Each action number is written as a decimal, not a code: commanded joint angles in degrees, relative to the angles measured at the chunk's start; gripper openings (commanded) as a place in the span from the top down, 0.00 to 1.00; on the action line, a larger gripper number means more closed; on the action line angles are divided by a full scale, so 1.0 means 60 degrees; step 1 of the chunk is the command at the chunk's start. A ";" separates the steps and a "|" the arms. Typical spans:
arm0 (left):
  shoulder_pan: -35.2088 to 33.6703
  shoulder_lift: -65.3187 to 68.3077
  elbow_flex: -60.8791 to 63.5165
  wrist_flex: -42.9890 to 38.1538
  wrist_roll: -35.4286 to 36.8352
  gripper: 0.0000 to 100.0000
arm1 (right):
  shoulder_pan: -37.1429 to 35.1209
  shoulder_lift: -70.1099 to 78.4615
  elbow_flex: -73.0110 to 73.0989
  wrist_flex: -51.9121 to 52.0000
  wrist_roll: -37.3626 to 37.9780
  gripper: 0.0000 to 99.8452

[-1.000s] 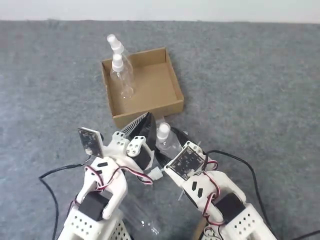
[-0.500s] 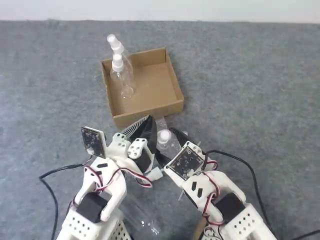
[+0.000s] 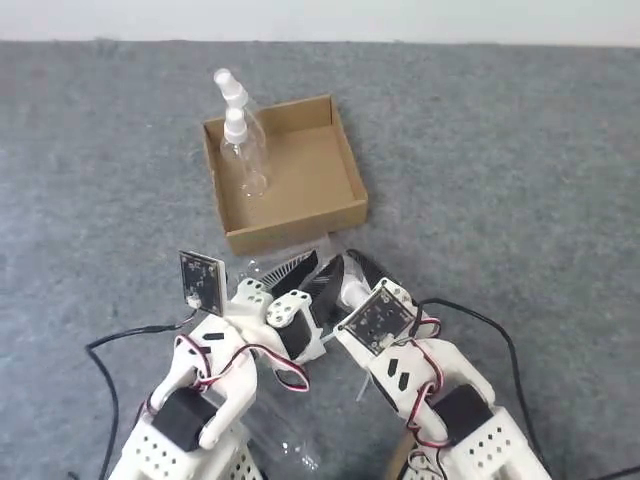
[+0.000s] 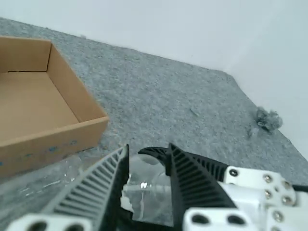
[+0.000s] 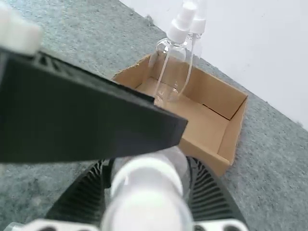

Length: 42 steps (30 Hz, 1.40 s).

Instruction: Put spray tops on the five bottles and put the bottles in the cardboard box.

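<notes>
A clear bottle (image 4: 144, 190) is held tilted between the arms, just in front of the cardboard box (image 3: 335, 175). My left gripper (image 4: 148, 150) is opening by the bottle's body. My right gripper (image 5: 147, 180) is shut on the bottle's body. From above, the left gripper (image 3: 315, 272) and the right gripper (image 3: 352, 282) are side by side at the bottle, and its white top shows. Two bottles with spray tops (image 3: 240, 130) stand in the box's far left corner, and the right wrist view shows these two bottles (image 5: 175, 57) as well.
Another clear bottle (image 3: 290, 450) lies on the grey carpet between the arm bases. A clear bottle lies by the box's front wall (image 4: 53, 139). The left arm's black finger (image 5: 86, 125) crosses the right wrist view. Open carpet lies to the right.
The left gripper has swung right and lower. The right gripper has hardly moved, and the spray top still shows from above.
</notes>
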State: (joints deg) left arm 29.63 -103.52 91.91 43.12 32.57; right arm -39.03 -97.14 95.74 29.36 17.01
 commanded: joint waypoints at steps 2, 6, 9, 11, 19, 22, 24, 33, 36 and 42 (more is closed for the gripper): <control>-0.0029 -0.0117 -0.0535 0.0264 0.0088 0.87 | 0.0066 -0.0256 -0.0029 -0.0227 -0.0117 0.99; -0.0850 -0.0117 -0.0945 0.0396 0.0103 0.87 | 0.0066 -0.0256 -0.0029 -0.0212 -0.0117 0.99; -0.1451 -0.0117 -0.1179 0.0366 0.0103 0.87 | 0.0081 -0.0256 -0.0015 -0.0198 -0.0117 0.99; -0.1817 -0.0117 -0.1385 0.0366 0.0103 0.87 | 0.0168 -0.0256 -0.0015 -0.0095 -0.0132 0.99; -0.3341 -0.0117 -0.1619 0.0410 0.0044 0.87 | 0.0462 -0.0256 -0.0117 0.0183 -0.0132 0.99; -0.4190 -0.0117 -0.1619 0.0410 -0.0293 0.88 | 0.0462 -0.0256 -0.0117 0.0183 -0.0132 0.99; -0.4689 -0.0117 -0.1604 0.0425 -0.0527 0.91 | 0.0462 -0.0256 -0.0117 0.0183 -0.0132 0.99; -0.6403 -0.0117 -0.1619 0.1963 -0.0586 0.99 | 0.0476 -0.0256 -0.0117 0.0212 -0.0132 0.99; -0.6989 -0.0117 -0.1604 0.2022 -0.0571 0.99 | 0.0476 -0.0256 -0.0396 0.0711 -0.0132 0.99; -0.8000 -0.0117 -0.1121 0.1963 -0.0571 0.99 | 0.0476 -0.0256 -0.0850 0.1253 -0.0147 0.99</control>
State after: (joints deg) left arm -15.47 -103.52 85.41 55.16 29.49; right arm -37.10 -97.32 95.21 36.48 16.75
